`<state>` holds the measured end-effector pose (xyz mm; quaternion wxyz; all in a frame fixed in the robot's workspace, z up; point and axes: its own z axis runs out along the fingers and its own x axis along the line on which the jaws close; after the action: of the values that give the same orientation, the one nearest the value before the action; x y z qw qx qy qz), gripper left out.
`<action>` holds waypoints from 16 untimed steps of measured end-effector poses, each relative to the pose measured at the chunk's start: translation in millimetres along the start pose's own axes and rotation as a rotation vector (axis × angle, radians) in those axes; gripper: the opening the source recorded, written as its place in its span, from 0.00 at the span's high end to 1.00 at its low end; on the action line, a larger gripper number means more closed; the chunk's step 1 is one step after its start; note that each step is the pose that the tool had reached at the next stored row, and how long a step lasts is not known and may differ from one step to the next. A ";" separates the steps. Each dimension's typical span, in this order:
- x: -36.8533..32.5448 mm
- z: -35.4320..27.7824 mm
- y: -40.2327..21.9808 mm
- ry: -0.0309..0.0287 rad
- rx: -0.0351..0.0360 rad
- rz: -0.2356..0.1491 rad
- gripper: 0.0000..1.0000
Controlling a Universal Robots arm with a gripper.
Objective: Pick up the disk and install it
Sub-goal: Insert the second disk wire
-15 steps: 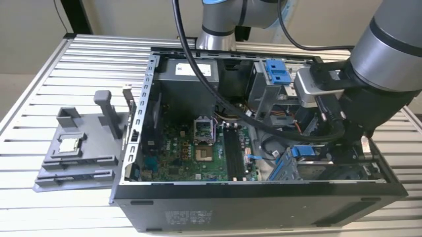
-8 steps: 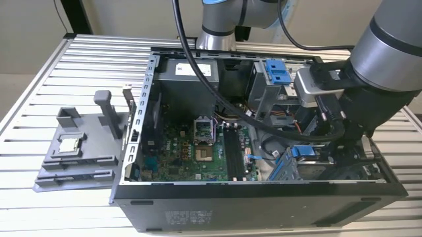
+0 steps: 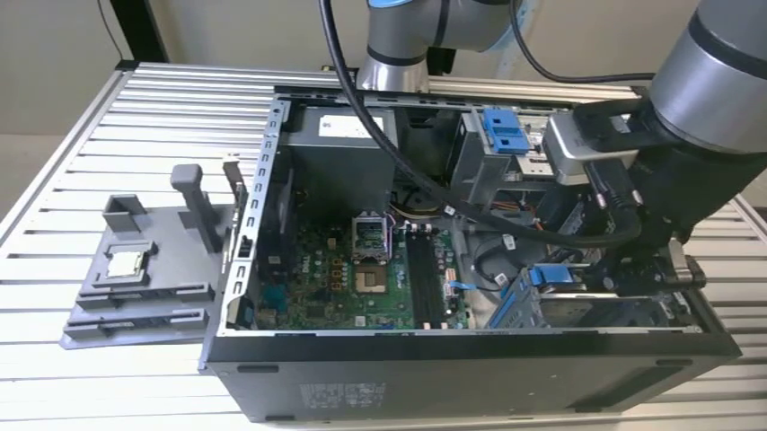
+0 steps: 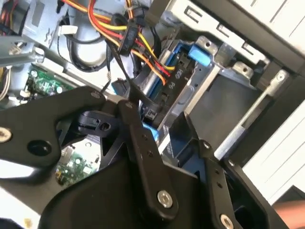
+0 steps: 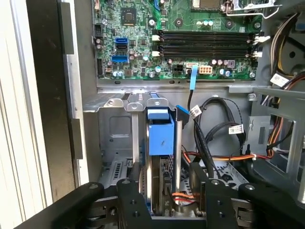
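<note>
The disk (image 5: 162,169) stands on edge in a slot of the metal drive cage (image 5: 114,131) at the front corner of the open computer case. The blue plastic tab on its rail (image 5: 160,136) sticks out toward the motherboard. That tab (image 3: 551,276) also appears in the exterior view, just beside the arm's wrist. My gripper (image 5: 167,191) straddles the disk, one black finger (image 5: 131,195) on each side. A narrow gap shows beside the other finger (image 5: 207,195), so the jaws stand open. In the second wrist view the gripper (image 4: 162,131) points into the cage among the cables.
Orange, red and black power cables (image 4: 138,43) hang close to the cage. The green motherboard (image 3: 359,269) covers part of the case floor. A bright-blue latch (image 3: 506,130) sits on the upper bay. A grey fixture (image 3: 144,269) holding a small chip lies on the slatted table at the exterior view's left.
</note>
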<state>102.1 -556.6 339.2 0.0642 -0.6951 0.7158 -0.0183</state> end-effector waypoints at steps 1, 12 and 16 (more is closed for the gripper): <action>-0.2 -2.6 -0.3 0.0001 -0.0001 0.000 0.00; -1.5 -20.7 -2.5 0.0000 -0.0017 0.000 0.00; -1.5 -20.7 -2.5 0.0000 -0.0021 0.000 0.00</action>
<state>102.3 -556.5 360.1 0.0635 -0.6952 0.7158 -0.0176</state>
